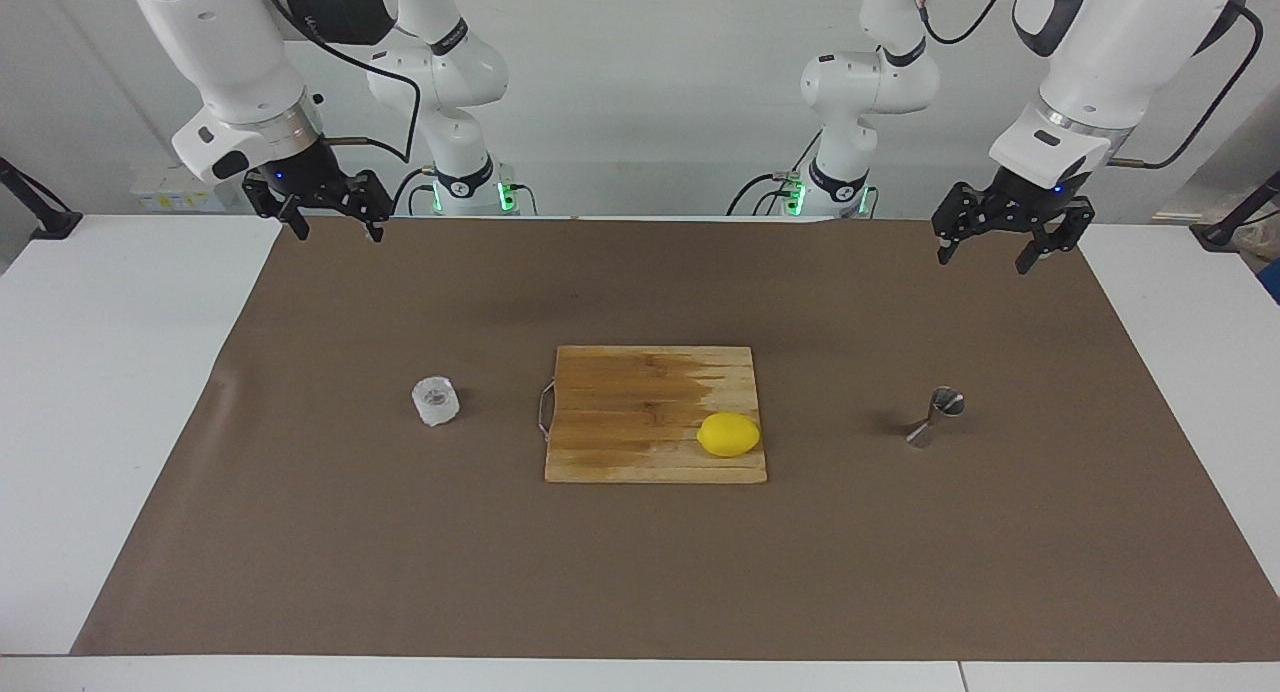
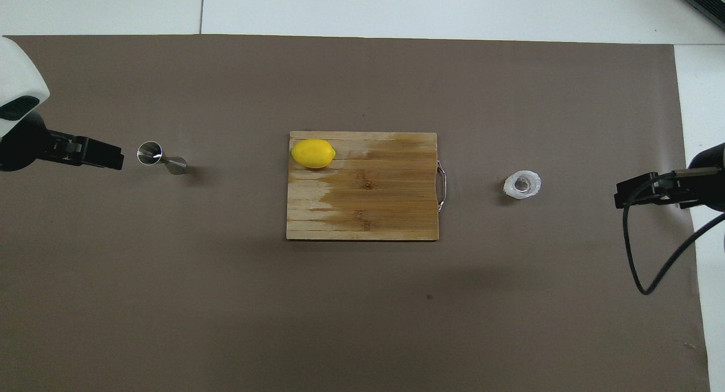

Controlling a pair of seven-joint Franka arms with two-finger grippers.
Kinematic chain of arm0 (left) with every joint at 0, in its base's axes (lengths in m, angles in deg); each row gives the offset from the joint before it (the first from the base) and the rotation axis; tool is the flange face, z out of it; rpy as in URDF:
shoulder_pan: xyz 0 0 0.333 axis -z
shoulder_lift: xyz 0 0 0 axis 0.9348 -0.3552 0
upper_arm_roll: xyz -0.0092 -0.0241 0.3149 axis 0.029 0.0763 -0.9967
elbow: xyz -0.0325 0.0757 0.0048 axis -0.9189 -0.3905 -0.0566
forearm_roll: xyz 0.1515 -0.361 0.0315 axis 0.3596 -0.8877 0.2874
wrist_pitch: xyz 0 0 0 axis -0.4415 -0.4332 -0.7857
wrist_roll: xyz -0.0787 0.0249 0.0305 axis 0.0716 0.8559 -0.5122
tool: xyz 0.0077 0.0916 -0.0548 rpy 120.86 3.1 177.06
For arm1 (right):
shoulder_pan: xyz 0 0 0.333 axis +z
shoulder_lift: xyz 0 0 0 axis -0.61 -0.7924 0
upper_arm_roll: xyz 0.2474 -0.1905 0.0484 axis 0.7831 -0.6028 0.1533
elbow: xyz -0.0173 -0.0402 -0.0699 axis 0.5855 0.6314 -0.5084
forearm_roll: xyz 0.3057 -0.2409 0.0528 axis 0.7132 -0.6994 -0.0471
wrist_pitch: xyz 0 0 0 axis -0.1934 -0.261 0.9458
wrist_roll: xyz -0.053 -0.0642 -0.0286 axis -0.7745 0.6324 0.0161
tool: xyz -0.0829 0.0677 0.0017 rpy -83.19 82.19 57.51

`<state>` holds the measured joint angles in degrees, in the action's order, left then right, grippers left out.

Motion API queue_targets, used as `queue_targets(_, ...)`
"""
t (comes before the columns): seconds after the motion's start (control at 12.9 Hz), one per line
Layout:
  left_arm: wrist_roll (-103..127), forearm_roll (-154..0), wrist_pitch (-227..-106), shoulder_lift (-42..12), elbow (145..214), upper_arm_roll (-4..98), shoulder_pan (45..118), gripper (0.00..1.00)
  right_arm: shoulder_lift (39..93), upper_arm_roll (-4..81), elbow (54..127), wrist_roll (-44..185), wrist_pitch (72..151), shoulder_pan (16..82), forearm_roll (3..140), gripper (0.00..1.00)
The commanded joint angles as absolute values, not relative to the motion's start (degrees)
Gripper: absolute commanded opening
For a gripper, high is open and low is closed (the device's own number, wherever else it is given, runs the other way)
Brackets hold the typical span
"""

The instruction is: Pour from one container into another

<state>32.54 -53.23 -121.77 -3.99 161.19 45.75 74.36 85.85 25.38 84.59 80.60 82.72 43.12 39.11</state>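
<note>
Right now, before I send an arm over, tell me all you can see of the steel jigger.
The jigger is shiny steel, two cones joined at a narrow waist. It stands upright on the brown mat, toward the left arm's end, apart from the cutting board. Its top cup faces up; contents cannot be made out. Nothing touches it; the left gripper hangs raised and clear.

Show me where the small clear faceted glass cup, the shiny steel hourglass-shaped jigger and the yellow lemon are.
Clear faceted glass cup (image 1: 435,401): facing view, on its open rim.
Steel hourglass-shaped jigger (image 1: 933,418): facing view, on its narrow waist.
Yellow lemon (image 2: 312,153): overhead view, on its rounded middle.
</note>
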Motion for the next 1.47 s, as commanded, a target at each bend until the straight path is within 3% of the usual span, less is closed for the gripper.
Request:
queue_targets(0.0,32.6,-53.8,-121.2,-3.6,161.5,45.0,75.0,1.0,85.7,25.7,84.1,81.2,82.8,42.3,39.8,1.0)
queue_targets(0.62,21.7,-54.2,-123.1,-2.4,164.8,45.1,74.9,1.0,85.7,25.7,84.1,81.2,82.8,42.3,39.8,1.0)
queue_targets(1.01,0.4,-58.1,-122.1,-2.8,166.0,45.0,73.0,1.0,85.7,25.7,84.1,81.2,82.8,42.3,39.8,1.0)
queue_targets(1.39,-9.4,-66.0,-124.3,-8.0,165.3,45.0,66.2,1.0,85.7,25.7,84.1,81.2,82.8,42.3,39.8,1.0)
